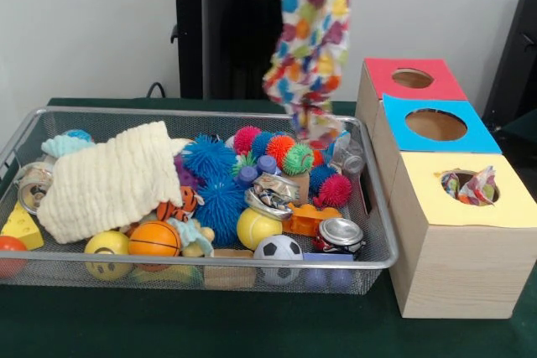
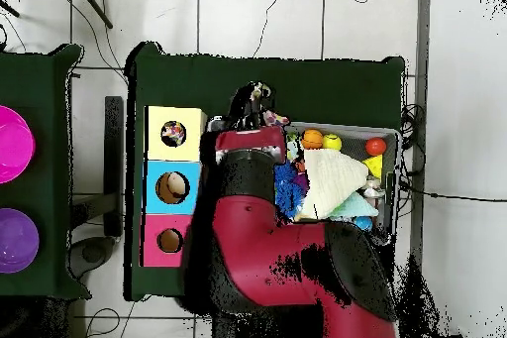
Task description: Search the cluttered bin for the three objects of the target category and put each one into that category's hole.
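Patterned cloth (image 1: 309,44) dangling over wire bin (image 1: 50,119), pincer hidden above

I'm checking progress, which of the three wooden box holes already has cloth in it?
The yellow-panelled hole, nearest the camera in the front view; patterned cloth pokes from it. The blue hole and red hole look empty.

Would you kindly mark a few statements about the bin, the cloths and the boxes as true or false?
1. A patterned cloth hangs in the air above the wire bin. True.
2. The cream waffle cloth lies inside the yellow box. False: it lies in the bin, at its left in the front view.
3. A patterned cloth already shows in the yellow hole. True.
4. The blue hole holds a ball. False: nothing shows in it.
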You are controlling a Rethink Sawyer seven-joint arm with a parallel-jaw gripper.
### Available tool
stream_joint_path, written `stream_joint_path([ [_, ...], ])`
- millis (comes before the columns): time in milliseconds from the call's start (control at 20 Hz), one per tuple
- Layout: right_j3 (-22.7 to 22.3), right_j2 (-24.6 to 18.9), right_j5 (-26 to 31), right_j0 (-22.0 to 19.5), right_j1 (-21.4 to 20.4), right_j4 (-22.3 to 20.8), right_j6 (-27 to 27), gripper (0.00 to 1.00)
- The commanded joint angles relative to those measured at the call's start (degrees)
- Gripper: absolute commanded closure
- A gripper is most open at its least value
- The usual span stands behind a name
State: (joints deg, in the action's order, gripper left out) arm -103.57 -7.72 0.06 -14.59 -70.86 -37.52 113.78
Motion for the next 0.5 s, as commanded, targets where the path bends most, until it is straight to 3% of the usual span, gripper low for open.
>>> stream_joint_path([
  [50, 7.1, 10.8, 9.2, 9.6, 5.0, 2.5, 12.4, 1.0],
  [200, 10.0, 17.0, 10.0, 15.8, 8.1, 4.0, 15.2, 1.0],
  [500, 12.9, 26.3, 8.6, 23.6, 13.6, 8.5, 17.4, 1.0],
])
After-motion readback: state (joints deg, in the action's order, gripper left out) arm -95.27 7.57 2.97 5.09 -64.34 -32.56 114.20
